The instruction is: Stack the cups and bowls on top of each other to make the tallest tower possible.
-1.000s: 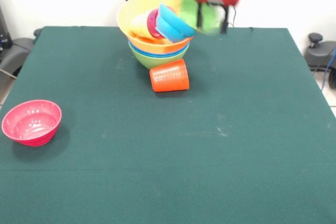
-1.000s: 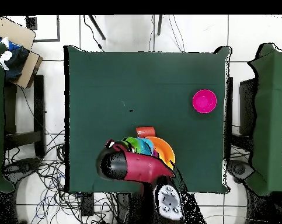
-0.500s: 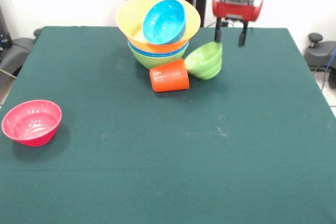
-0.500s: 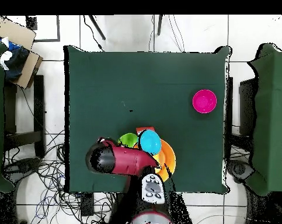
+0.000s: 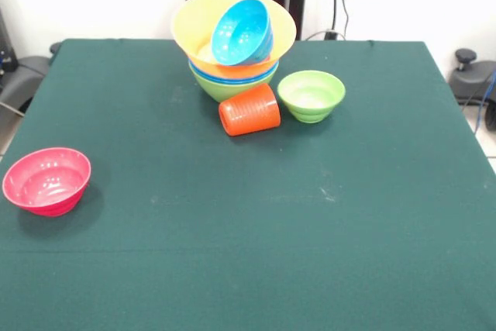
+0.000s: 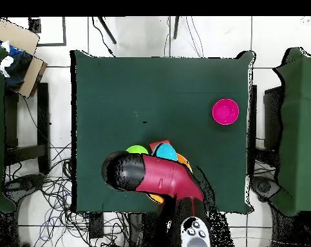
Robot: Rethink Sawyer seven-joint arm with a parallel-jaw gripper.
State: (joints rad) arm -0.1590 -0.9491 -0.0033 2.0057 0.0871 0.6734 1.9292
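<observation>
- Frankly, the state of the jaws could not be told: the overhead view showed only the red and black arm point(image 6: 159, 180) lying over the table's edge, hiding whatever hung beneath it, and the front view showed at most a dark sliver at its top edge.
- Nearest under the arm stood the tower point(image 5: 232, 75): a green bowl point(image 5: 225, 89) lowest, blue rims point(image 5: 232, 78) above it, and the wide orange-yellow bowl point(image 5: 194, 17) on top.
- A small light-blue bowl point(image 5: 242, 30) sat tipped on its side inside the orange-yellow bowl, leaning on the rim and not nested flat.
- The ribbed orange-red cup point(image 5: 249, 110) lay on its side on the table point(image 5: 310, 230), touching or just beside the tower's foot.
- The small green bowl point(image 5: 311, 95) stood upright just beside the cup, apart from the tower.
- The pink-red bowl point(image 5: 46, 180) stood upright well apart, near the table's opposite corner.
- All looked like light, stiff, glossy plastic, so probably slippery and quick to skid or tip when nudged.
- The upright bowls would best be pinched by the rim wall, one jaw inside and one outside.
- The cup's ribs should give some grip across its body, though lying down it could roll away.
- The tilted light-blue bowl looked the main hazard: anything set on it would likely slide off.
</observation>
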